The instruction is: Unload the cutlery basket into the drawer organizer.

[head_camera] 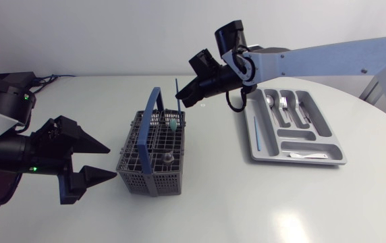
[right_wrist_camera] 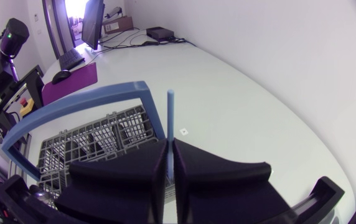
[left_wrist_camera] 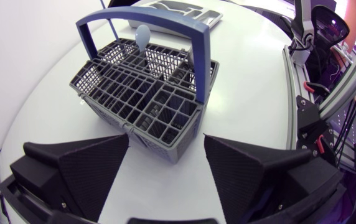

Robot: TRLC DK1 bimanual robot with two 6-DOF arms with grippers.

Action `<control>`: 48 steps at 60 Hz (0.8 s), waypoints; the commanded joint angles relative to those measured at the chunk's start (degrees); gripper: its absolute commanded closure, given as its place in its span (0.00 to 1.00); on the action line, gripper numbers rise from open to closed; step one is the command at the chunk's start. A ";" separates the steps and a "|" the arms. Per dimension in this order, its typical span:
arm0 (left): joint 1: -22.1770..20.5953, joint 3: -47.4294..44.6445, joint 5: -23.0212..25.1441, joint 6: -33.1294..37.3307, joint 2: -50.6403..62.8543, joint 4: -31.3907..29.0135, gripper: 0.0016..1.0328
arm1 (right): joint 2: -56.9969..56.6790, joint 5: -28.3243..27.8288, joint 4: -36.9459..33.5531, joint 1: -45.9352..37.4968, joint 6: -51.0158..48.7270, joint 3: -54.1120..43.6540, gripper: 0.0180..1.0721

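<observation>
Right gripper (right_wrist_camera: 170,145) around half-hidden blue stick (right_wrist_camera: 170,115)

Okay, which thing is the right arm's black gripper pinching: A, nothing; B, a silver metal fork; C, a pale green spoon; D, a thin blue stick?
D: the right gripper is shut on the thin blue stick, upright above the grey plastic cutlery basket.
</observation>
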 commanded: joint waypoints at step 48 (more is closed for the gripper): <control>-0.78 -3.38 0.61 0.61 -5.13 -0.51 0.05 | -18.38 -4.42 -13.16 -17.69 7.69 -1.76 0.95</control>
